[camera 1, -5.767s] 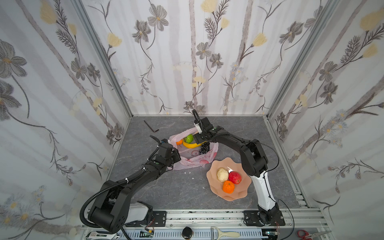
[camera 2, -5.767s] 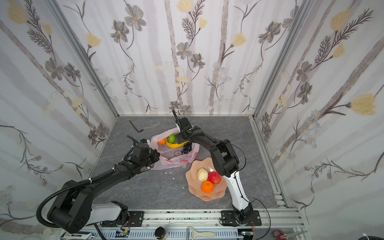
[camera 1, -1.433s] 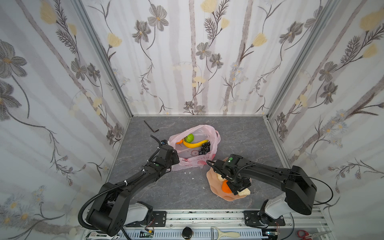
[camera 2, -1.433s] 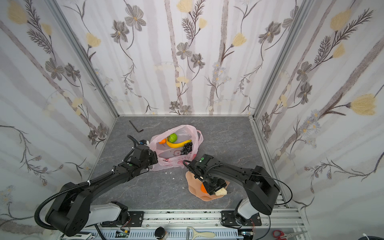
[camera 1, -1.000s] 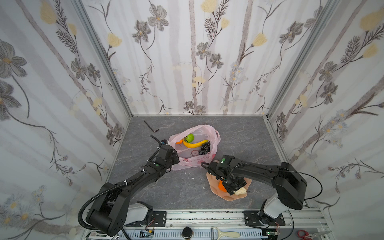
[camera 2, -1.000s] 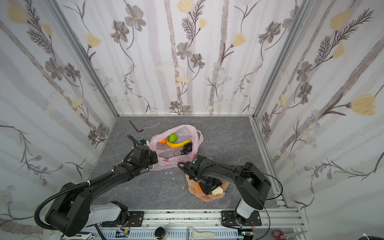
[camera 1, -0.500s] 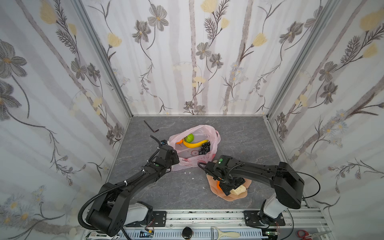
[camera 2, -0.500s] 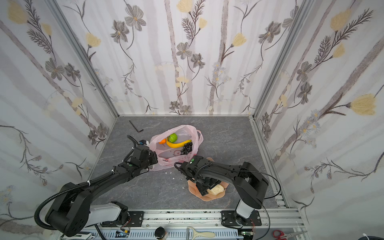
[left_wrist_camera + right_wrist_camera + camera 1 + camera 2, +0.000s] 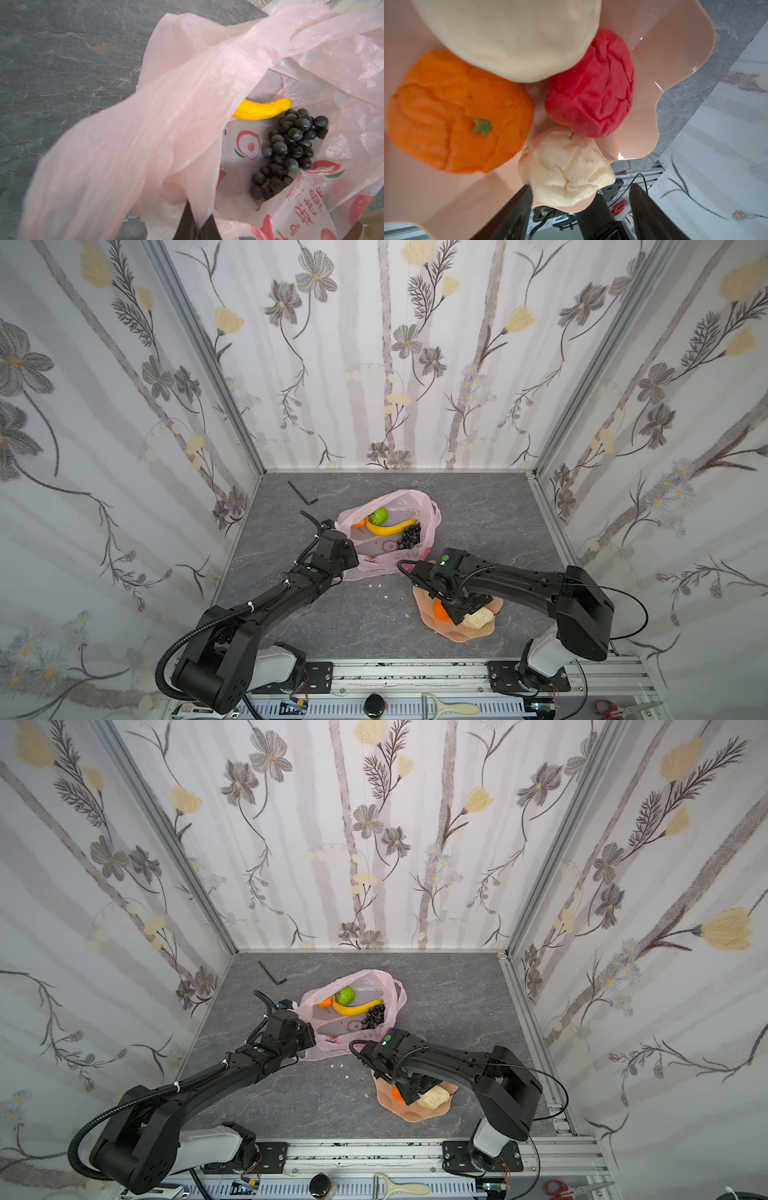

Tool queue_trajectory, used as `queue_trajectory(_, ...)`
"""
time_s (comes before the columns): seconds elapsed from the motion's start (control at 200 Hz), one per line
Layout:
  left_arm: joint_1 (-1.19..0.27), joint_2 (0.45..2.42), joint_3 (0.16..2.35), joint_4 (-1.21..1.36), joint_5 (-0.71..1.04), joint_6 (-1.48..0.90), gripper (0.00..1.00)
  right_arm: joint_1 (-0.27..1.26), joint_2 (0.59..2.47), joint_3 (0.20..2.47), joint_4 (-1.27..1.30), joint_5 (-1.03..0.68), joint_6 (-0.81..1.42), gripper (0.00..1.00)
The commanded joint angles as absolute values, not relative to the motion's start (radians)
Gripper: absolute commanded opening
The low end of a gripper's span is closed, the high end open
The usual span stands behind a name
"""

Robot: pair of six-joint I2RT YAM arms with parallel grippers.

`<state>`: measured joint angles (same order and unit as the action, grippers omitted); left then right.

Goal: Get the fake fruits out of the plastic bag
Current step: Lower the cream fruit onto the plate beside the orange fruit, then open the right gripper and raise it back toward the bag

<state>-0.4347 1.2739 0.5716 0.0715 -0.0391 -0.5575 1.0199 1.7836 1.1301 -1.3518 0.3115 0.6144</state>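
The right hand (image 9: pixel 580 187) has left the bag (image 9: pixel 424 510) and swung over to the dish (image 9: pixel 457 637) by the front edge, right of centre. A second beige fruit (image 9: pixel 566 170) lies there now. The left hand (image 9: pixel 197 216) hasn't shifted.

The right hand is open, its fingers apart on either side of that beige fruit and gripping nothing as far as I can see. The left hand is closed on the bag's near-left rim, film pinched, holding the mouth up.

The bag sits mid-tabletop, a bit toward the back edge, gaping upward. Inside are the banana (image 9: pixel 388 527), grapes (image 9: pixel 409 536), green fruit (image 9: pixel 380 514) and orange (image 9: pixel 358 523).

From the right hand they lie toward the back and slightly left, past the bag's near wall. The left hand is nearer but busy, so the reach is likely the right's.

The grapes are closest to the right hand, the bunch running roughly front to back. The banana lies crosswise, roughly parallel to the back edge and curved. One tip is at the grapes and the other points toward the left edge, by the orange.
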Motion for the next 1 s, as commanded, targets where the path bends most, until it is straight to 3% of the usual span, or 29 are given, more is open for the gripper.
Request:
queue_trajectory(0.0,-0.434,1.266,0.573,0.095,-0.037,-0.565,0.00,1.021,1.788,1.116,-1.326,0.351,0.643,0.75)
queue_trajectory(0.669,-0.441,1.274,0.573,0.095,-0.016,-0.570,0.00,1.021,1.777,1.192,-1.290,0.385,0.642,0.84)
queue_trajectory(0.994,-0.456,1.298,0.571,0.095,-0.005,-0.573,0.00,1.020,1.684,1.421,-1.203,0.349,0.588,0.77)
